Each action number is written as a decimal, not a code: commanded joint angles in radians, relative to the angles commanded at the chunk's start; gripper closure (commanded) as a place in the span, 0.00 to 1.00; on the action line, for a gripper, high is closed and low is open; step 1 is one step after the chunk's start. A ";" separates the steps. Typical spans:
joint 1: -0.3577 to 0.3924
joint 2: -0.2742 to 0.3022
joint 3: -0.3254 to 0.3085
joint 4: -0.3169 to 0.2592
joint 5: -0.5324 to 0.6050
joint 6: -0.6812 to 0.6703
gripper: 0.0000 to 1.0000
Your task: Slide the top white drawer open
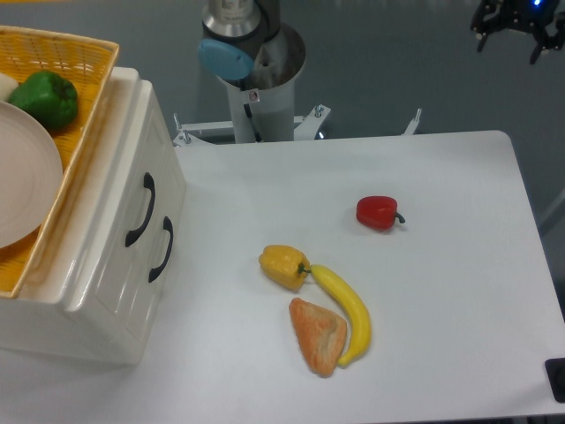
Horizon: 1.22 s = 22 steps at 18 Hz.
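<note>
Top white drawer (132, 190) shut, front faces right (handle (141, 210) vertical).

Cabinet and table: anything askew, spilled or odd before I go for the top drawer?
Nothing stands out. Both drawers look shut, the top drawer flush with its handle clear. The basket sits squarely on the cabinet. The gripper is far off, upper right.

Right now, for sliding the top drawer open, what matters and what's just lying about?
Job: glossy cream-white top drawer with black arched handle; black two-finger gripper, far off.

Lying about: red pepper, yellow pepper, yellow banana, orange bread wedge, green pepper, yellow wicker basket, cream plate.
</note>
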 joint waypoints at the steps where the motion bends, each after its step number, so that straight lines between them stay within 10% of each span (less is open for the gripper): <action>1: 0.000 0.000 0.000 0.000 0.000 0.000 0.00; 22: -0.028 0.031 -0.041 -0.008 -0.009 -0.029 0.00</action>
